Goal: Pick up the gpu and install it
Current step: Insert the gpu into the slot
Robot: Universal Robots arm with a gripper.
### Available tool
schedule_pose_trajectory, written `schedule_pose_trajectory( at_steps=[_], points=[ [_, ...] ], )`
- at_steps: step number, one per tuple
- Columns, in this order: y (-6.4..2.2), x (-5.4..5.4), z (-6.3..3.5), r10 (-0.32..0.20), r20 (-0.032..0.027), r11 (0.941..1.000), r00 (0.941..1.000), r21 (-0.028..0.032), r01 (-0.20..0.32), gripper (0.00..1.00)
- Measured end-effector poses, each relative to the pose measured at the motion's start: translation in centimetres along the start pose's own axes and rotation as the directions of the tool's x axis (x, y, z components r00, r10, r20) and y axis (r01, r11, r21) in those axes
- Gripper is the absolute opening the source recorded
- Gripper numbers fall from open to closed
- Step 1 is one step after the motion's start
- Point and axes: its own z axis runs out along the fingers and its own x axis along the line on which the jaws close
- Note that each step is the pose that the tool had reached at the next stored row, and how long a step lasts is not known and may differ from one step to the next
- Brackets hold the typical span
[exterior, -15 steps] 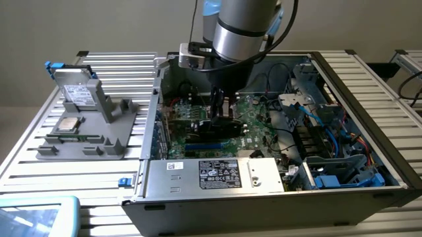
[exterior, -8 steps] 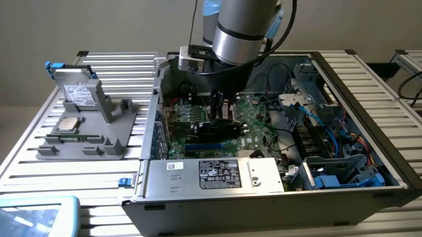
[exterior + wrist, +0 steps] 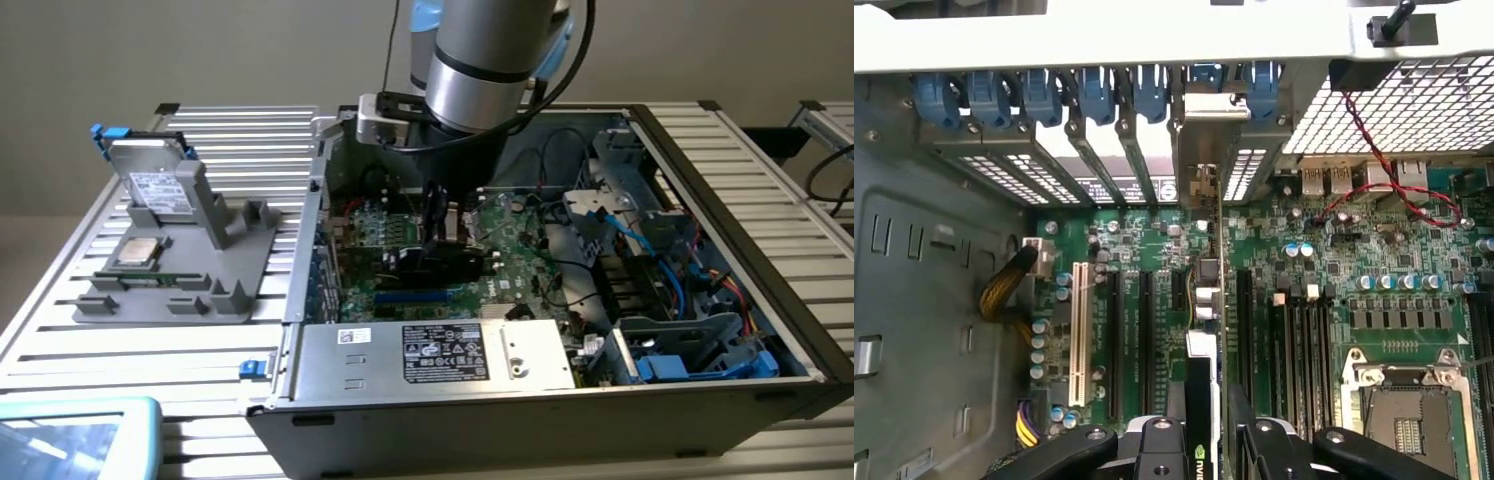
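The gpu appears edge-on in the wrist view, a thin card with a green board edge and a black face. It stands upright over the motherboard, in line with a black expansion slot. Its metal bracket reaches the rear slot openings. My gripper is shut on the gpu, one black finger on each side of the card. In the exterior view the gripper reaches down inside the open computer case, with the black gpu below it, low on the motherboard.
A grey stand at the exterior view's left carries a silver hard drive and a CPU chip. The power supply lies along part of the case's near edge. Blue slot clips, a white slot, the CPU socket and cables surround the card.
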Motion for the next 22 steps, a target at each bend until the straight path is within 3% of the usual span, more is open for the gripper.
schedule_pose_trajectory(
  at_steps=[22],
  points=[
    [0.42,-0.23,0.4,0.0,0.0,1.0,1.0,0.0,0.0,0.27]
  ],
)
